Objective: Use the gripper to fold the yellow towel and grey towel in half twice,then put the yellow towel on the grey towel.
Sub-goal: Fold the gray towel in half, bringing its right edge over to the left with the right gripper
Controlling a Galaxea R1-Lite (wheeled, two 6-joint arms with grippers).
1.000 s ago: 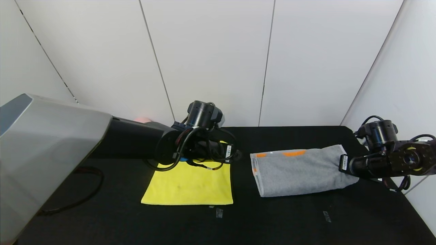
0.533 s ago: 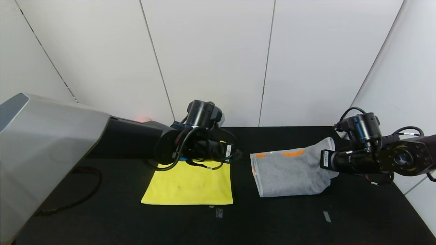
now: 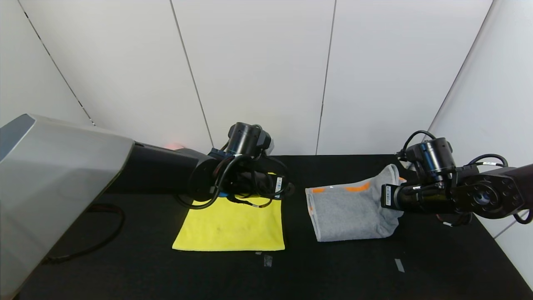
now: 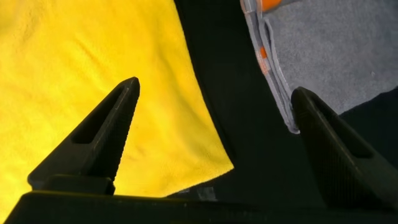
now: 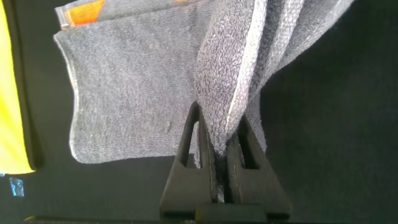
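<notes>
My right gripper (image 5: 219,163) clamps the large grey terry towel's (image 3: 347,212) lifted right end; my left gripper (image 4: 214,118) hovers spread above the flat yellow microfibre cloth (image 3: 233,227) mid-table.

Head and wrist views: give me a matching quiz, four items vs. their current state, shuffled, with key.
Items:
1. yellow towel
2. grey towel
3. left gripper
4. right gripper

States:
A. open, above the yellow towel's edge
B. one end lifted, rest on the table
C. lying flat
D. shut on grey towel

Pairs: 1-C, 2-B, 3-A, 4-D
</notes>
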